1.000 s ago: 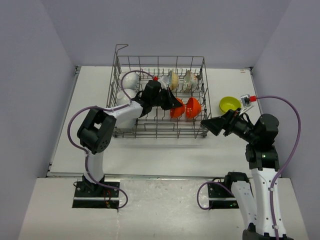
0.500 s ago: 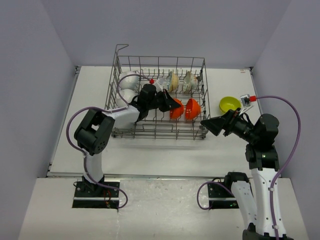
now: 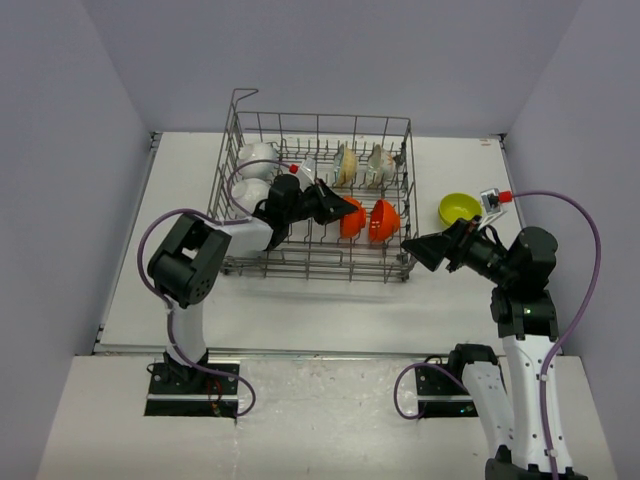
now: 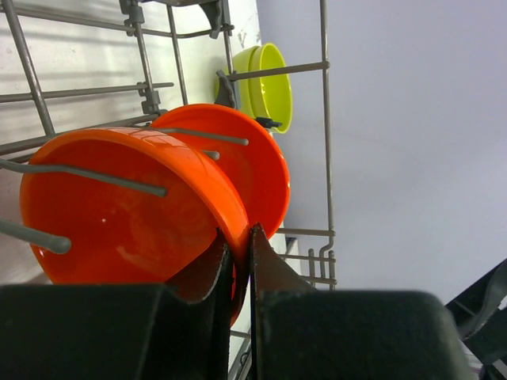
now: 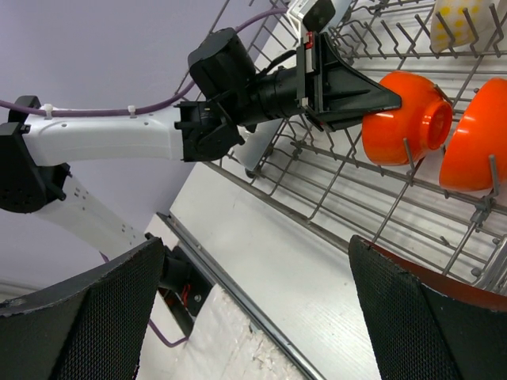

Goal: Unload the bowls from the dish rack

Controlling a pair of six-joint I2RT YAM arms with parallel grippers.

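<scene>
Left gripper [image 4: 238,237] clamped on orange bowl [image 4: 119,222] rim — rack tines [image 4: 87,176] cross it — right gripper [image 3: 422,249] spread wide.

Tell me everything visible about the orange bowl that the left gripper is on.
The orange bowl is small, round, plain and glossy, plastic by the look, with a short foot ring that shows in the right wrist view. It stands on edge between the tines of the dish rack, beside a second orange bowl. The left gripper is shut on its rim, one finger inside and one outside.
</scene>
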